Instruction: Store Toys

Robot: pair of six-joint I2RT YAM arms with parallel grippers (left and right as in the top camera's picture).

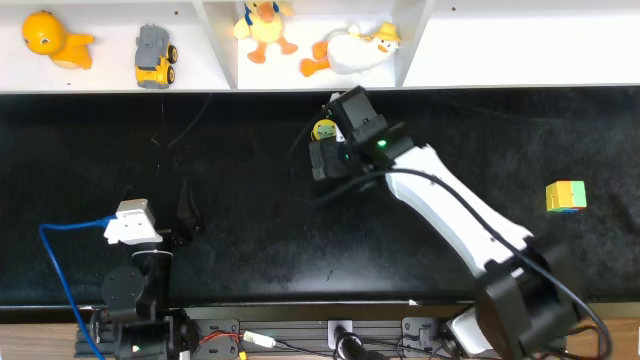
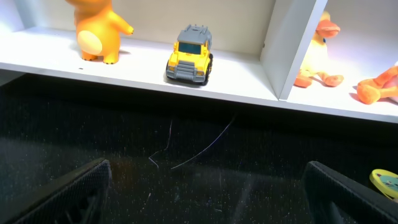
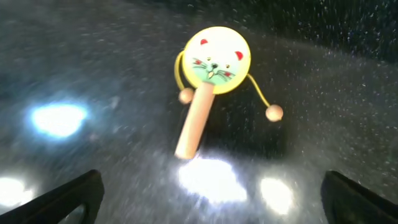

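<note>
We hover the right gripper (image 3: pixel 211 190), jaws wide and empty, over the cat-face rattle (image 3: pixel 211 68): next we drop, pinch its handle, then head twelve o'clock to the shelf (image 1: pixel 500 60).

Right arm (image 1: pixel 450 215) stretched toward centre, fingers (image 3: pixel 62 199) spread wide, left arm (image 1: pixel 135 265) folded low, fingers (image 2: pixel 74 186) apart

A rattle drum (image 3: pixel 208 87) with a green cat face, wooden handle and two beads lies flat just in front of the white shelf (image 1: pixel 500 60). An orange figure (image 1: pixel 55 40) and a yellow truck (image 1: pixel 155 57) stand in the shelf's left compartment, and two plush ducks (image 1: pixel 265 28) are in its middle one. A multicoloured cube (image 1: pixel 565 196) sits well apart from the shelf.
</note>
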